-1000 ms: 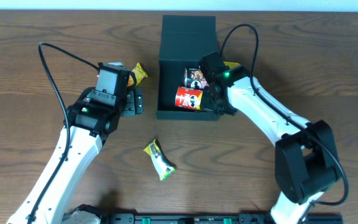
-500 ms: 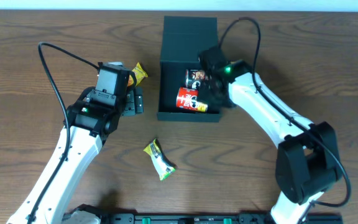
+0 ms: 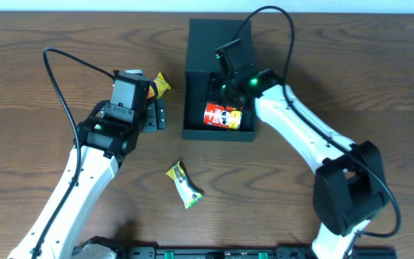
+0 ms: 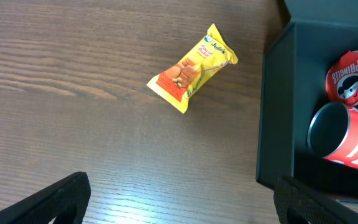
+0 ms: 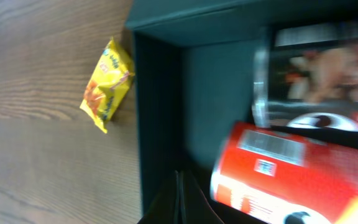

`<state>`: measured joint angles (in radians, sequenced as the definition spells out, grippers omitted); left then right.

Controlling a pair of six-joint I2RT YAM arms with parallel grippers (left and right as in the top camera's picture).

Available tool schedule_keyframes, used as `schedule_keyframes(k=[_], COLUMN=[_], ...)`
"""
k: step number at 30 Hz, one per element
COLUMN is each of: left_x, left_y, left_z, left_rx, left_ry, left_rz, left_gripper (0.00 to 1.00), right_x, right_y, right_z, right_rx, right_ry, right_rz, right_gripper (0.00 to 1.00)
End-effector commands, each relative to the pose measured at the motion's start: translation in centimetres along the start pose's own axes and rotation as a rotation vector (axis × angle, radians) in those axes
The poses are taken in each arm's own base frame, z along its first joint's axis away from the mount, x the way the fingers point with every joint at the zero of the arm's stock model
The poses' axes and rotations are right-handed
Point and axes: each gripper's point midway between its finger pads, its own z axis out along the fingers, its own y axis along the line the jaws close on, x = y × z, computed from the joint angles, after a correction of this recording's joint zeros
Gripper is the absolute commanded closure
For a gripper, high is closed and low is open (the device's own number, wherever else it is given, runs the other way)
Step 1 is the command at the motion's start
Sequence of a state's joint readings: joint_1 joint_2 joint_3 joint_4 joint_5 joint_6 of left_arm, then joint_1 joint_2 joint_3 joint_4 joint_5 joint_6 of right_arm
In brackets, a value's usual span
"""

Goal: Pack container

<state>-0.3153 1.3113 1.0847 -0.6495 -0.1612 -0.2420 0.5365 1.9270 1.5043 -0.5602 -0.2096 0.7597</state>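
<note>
The container (image 3: 195,86) is a dark teal square box with its lid flap open at the back. A red chip can (image 3: 220,116) lies inside, with a darker can (image 5: 328,74) behind it. My right gripper (image 3: 220,85) is shut and empty, raised above the container's inside; its fingers (image 5: 180,193) are pressed together. My left gripper (image 3: 153,116) is open and empty above the table left of the container; its fingers (image 4: 179,205) straddle bare wood. The left wrist view shows the container wall (image 4: 278,112) and both cans (image 4: 353,140).
A yellow snack packet (image 3: 162,85) lies on the table just left of the container; it also shows in the left wrist view (image 4: 191,68) and in the right wrist view (image 5: 107,84). A green-yellow packet (image 3: 184,184) lies nearer the front.
My right gripper has swung from the container's right side toward the back and left, over its inside. The left arm has not moved.
</note>
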Motion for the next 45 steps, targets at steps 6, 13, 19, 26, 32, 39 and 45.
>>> schedule_keyframes(k=[6,13,19,26,32,39,45], left_x=[0.2,0.3,0.2,0.3,0.3,0.3,0.3], left_y=[0.1,0.2,0.2,0.2,0.2,0.2,0.2], left_z=[0.3,0.3,0.3,0.3,0.3,0.3,0.3], left_rx=[-0.01,-0.011,-0.011,-0.011,-0.011,-0.011,-0.011], left_ry=[0.008,0.011,0.01,0.013,0.012,0.013,0.012], left_rz=[0.012,0.013,0.013,0.013,0.013,0.013,0.013], left_gripper=[0.05,0.05,0.05,0.05,0.04,0.04,0.04], right_x=[2.0,2.8,3.3,3.1,3.0,2.7,2.2], right_y=[-0.8,-1.3,-3.1,-3.8,-5.2,-5.8,-4.7], right_z=[3.0,4.0,3.8,3.6,3.2,2.9,2.4], right_rx=[0.052,0.089,0.174,0.199,0.24,0.255,0.222], right_ry=[0.059,0.072,0.081,0.079,0.092,0.094,0.097], right_rz=[-0.003,-0.04,-0.043,-0.062,-0.04,-0.032,-0.032], right_gripper=[0.98,0.98,0.98,0.99,0.98,0.99,0.99])
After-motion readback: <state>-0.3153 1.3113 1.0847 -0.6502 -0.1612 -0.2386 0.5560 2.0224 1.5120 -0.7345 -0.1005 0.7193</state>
